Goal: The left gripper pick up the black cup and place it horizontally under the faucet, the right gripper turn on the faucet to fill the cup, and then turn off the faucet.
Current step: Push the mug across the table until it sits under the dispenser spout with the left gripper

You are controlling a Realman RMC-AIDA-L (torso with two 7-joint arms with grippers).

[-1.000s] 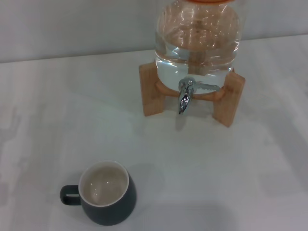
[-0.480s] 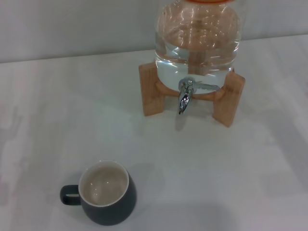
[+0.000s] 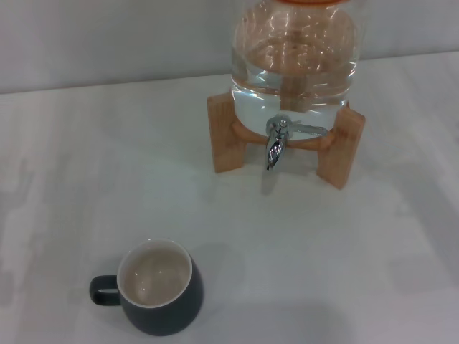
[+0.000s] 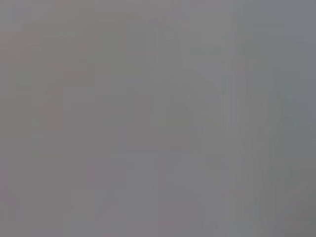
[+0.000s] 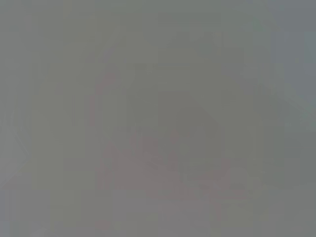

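The black cup (image 3: 159, 288) stands upright nearest the robot on the white table (image 3: 86, 179), handle pointing left, cream inside showing; open tabletop lies between it and the faucet (image 3: 276, 143), well apart beyond; the chrome spout points down from a clear jar (image 3: 294, 61) on a wooden stand (image 3: 343, 147); a pale wall (image 3: 107, 36) rises behind; neither gripper shows in any view, so their state cannot be told.

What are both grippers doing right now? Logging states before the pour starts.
Left gripper: not in view in any picture.
Right gripper: not in view either.
The black cup stands unheld on the table.
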